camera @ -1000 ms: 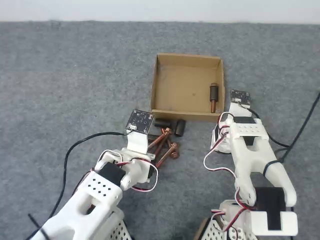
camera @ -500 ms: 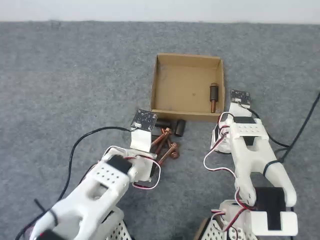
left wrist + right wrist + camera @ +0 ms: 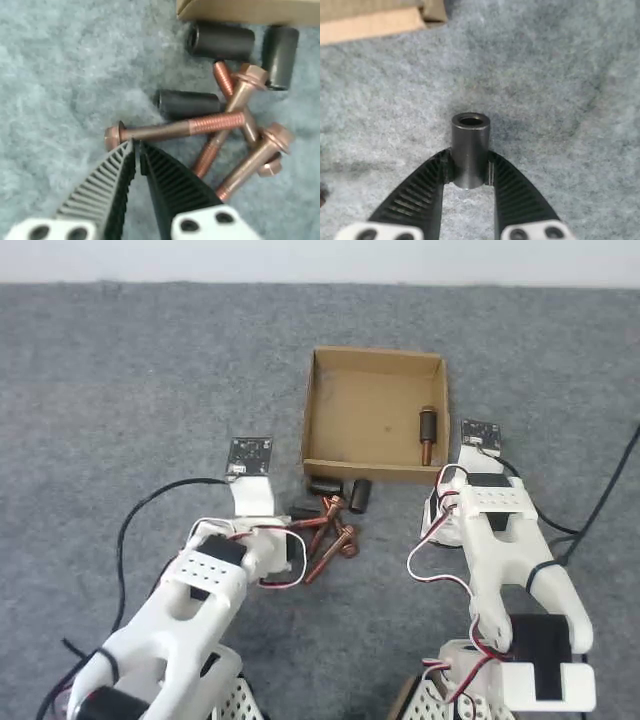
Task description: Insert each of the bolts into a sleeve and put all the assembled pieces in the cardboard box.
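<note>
Logging positions. Box (image 3: 305, 410) sits mid-surface, toward the far edge of the grey surface (image 3: 120, 390). One assembled piece (image 3: 428, 436) lies inside the box along its right wall, with the copper end toward the near wall.

Left gripper (image 3: 134, 145): jaws are pressed almost together with a thin slit between them and nothing in it. The tips touch one bolt (image 3: 175, 127) just beside its head. That bolt lies flat, and its threaded end crosses over another bolt. Three more bolts (image 3: 252, 155) lie crossed in a heap beyond its threaded end. A sleeve (image 3: 187, 103) lies on its side just past the touched bolt, roughly parallel to it. Two further sleeves (image 3: 220, 41) lie between the heap and the box's near wall, one lengthwise near the wall and the other end-on beside it. All of these loose parts are just off the box's near-left corner.

Right gripper (image 3: 470, 172): pinching a fourth sleeve (image 3: 470, 142) by its lower half, upright with the bore facing up. It is held over the surface just outside the box's near-right corner. Cannot tell whether the sleeve's base touches the surface. Right arm (image 3: 495, 530) stands near that same corner, well apart from the heap.
</note>
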Action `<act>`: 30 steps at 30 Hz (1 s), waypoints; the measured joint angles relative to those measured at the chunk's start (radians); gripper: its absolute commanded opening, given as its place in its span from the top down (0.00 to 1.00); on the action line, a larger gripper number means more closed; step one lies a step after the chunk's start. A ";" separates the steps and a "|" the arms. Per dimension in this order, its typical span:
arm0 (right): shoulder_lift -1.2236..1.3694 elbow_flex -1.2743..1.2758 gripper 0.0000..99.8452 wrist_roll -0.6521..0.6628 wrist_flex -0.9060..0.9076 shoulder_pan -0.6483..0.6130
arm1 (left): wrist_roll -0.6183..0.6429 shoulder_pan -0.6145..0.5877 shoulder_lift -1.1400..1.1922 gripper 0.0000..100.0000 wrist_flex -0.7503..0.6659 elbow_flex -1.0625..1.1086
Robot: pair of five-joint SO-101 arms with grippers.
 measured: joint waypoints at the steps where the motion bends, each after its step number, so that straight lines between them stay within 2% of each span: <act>1: 0.000 0.000 0.99 0.000 0.000 0.000 | -0.005 -0.005 0.006 0.99 -0.005 -0.002; 6: 0.000 0.000 0.99 0.000 0.000 0.000 | 0.000 -0.018 0.170 0.99 0.000 -0.137; 13: 0.000 0.000 0.99 0.000 0.000 0.000 | 0.103 -0.025 0.423 0.99 0.196 -0.440; 17: 0.000 0.000 0.99 0.000 0.000 0.000 | 0.129 -0.023 0.405 0.99 0.296 -0.474; 22: 0.000 0.000 0.99 0.000 0.000 0.000 | 0.132 -0.023 0.242 0.99 0.385 -0.470; 25: 0.000 0.000 0.99 0.000 0.000 0.000 | 0.132 -0.023 0.160 0.99 0.384 -0.407; 30: 0.000 0.000 0.99 0.000 0.000 0.000 | 0.132 -0.023 0.155 0.99 0.325 -0.305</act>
